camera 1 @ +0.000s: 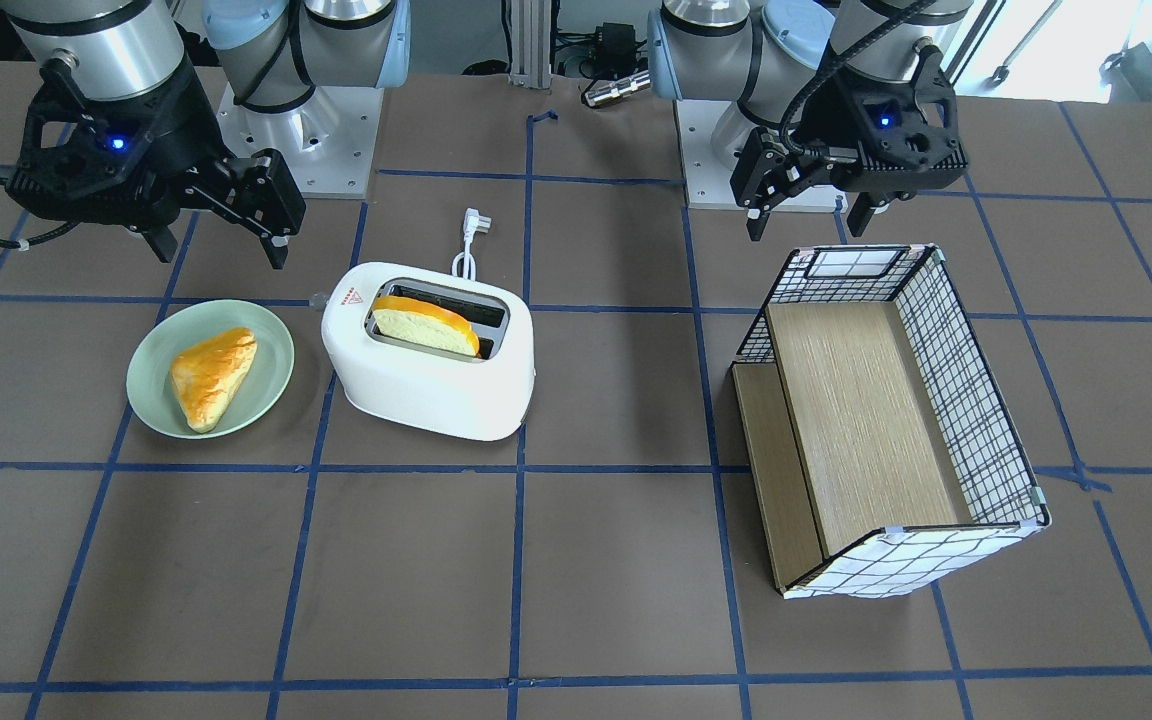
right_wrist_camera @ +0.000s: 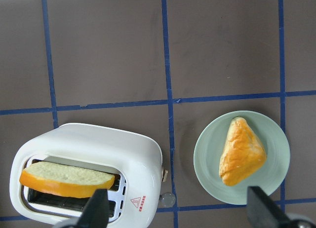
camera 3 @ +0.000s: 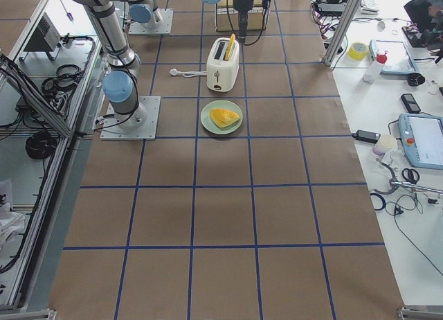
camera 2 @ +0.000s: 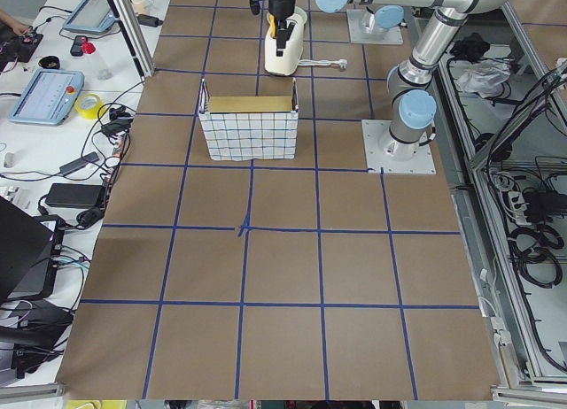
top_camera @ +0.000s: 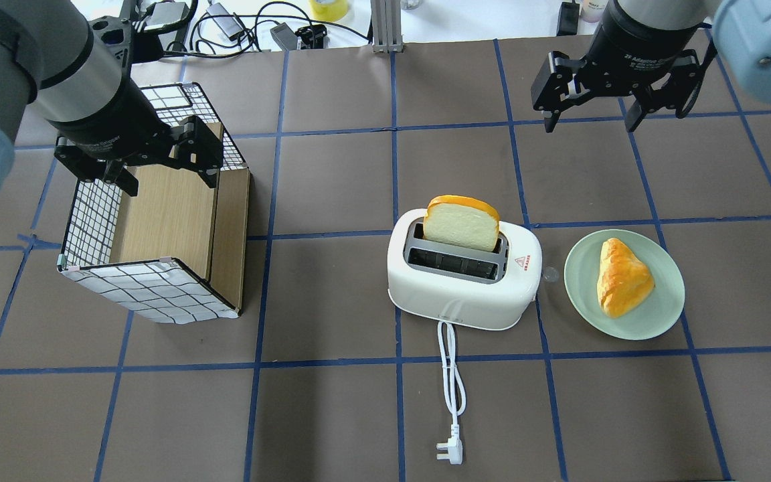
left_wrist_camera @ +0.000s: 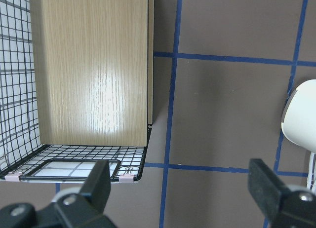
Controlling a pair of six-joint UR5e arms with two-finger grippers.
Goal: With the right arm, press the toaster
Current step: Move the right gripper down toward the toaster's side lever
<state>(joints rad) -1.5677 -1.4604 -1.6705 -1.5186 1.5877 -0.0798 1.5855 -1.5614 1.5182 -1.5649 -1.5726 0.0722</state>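
— Starting at the left of the overhead, what have you got?

— My left gripper (top_camera: 168, 175) hangs over the far end of the grid-patterned box (top_camera: 151, 288), jaws spread and empty. I'd say it is parked there to keep clear, since this job isn't its own.

— And the toaster?

— The toaster (top_camera: 459, 294) sits mid-table, right of the box and well apart from it. A bread slice (top_camera: 460, 224) stands high out of its far slot. I judge it rides that high because the lever (right_wrist_camera: 164, 175) isn't down yet. The cord (top_camera: 451, 375) trails toward the near edge, with the plug (top_camera: 449, 452) lying loose.

— Where's the lever?

— On the toaster's right end. It faces the green plate (top_camera: 660, 314) just beside it, which holds a triangular pastry (top_camera: 621, 278).

— Right side?

— My right gripper (top_camera: 589, 120) hovers far and right of the toaster, fingers wide apart, holding nothing. From there I reckon it must come nearer and leftward, then drop between toaster and plate. I'd close the fingers first, so one tip bears on that small lever without knocking the plate.
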